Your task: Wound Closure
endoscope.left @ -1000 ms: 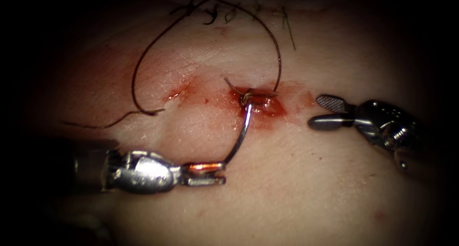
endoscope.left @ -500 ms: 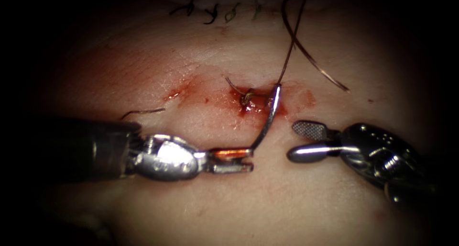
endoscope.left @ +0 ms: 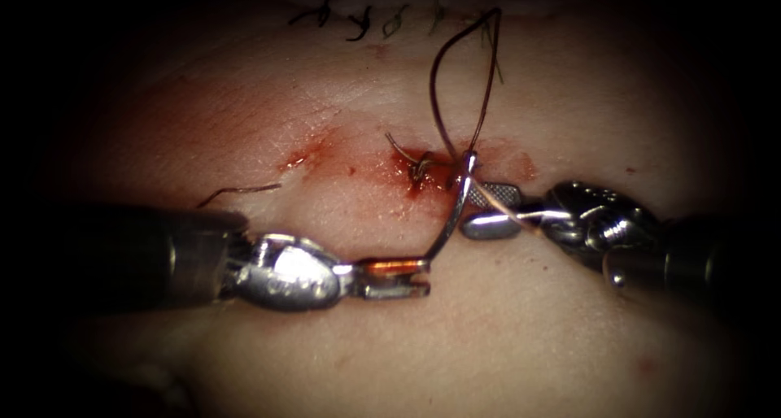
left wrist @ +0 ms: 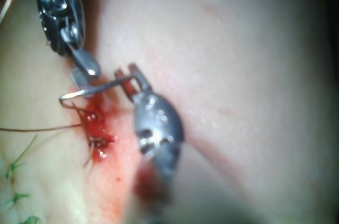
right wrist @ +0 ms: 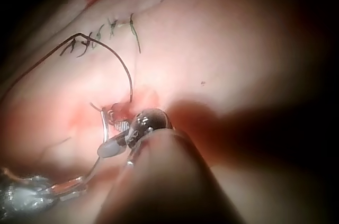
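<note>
My left tool is shut on the curved needle near its pointed end. The needle rises from those jaws to its tail over the right end of the cut and looks free of the tissue. Dark thread loops up from the tail and back down to the cut. My right tool comes in from the right, with open jaws just right of the needle's upper part and a strand lying across them. The left wrist view shows the needle between both tools. The right wrist view shows it beside the right jaws.
A tied stitch with short ends sits in the red fluid left of the needle's tail. A loose thread end lies on the tissue further left. A row of older dark stitches runs along the far edge.
The left tool drew the needle out of the tissue and carried it right, and the wide thread loop shrank. The right tool moved left up to the needle.
</note>
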`<move>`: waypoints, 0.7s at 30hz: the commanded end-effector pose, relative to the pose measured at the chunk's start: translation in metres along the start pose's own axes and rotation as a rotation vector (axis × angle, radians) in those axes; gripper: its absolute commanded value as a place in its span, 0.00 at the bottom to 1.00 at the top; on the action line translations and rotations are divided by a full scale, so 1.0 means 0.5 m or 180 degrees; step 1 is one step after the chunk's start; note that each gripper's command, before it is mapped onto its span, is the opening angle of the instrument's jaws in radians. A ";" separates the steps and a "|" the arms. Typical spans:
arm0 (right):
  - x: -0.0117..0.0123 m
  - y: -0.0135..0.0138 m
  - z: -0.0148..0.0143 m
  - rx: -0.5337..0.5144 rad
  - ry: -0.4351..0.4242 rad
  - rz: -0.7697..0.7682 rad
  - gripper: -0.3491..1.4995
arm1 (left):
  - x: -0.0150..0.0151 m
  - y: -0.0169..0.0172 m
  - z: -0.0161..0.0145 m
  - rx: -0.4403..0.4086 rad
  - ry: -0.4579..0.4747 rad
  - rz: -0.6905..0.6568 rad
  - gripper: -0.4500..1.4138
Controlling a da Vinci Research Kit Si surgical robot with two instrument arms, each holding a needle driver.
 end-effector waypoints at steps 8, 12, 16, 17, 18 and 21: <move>0.0005 0.0005 0.0047 0.0043 -0.0009 0.0069 0.82 | -0.0011 0.0017 0.0019 -0.0001 -0.0006 0.0022 0.00; 0.0009 0.0007 0.0052 0.0070 -0.0019 0.0100 0.80 | -0.0013 0.0018 0.0021 0.0001 -0.0008 0.0025 0.00; 0.0014 0.0010 0.0050 0.0101 -0.0024 0.0155 0.67 | -0.0016 0.0023 0.0024 -0.0002 -0.0009 0.0050 0.00; 0.0014 0.0010 0.0050 0.0117 -0.0025 0.0153 0.62 | -0.0016 0.0023 0.0025 -0.0001 -0.0009 0.0051 0.00; 0.0013 0.0010 0.0050 0.0151 -0.0019 0.0145 0.35 | -0.0016 0.0023 0.0025 0.0000 -0.0010 0.0051 0.00; 0.0011 0.0010 0.0054 0.0213 -0.0075 0.0121 0.00 | -0.0016 0.0023 0.0027 -0.0005 -0.0005 0.0051 0.00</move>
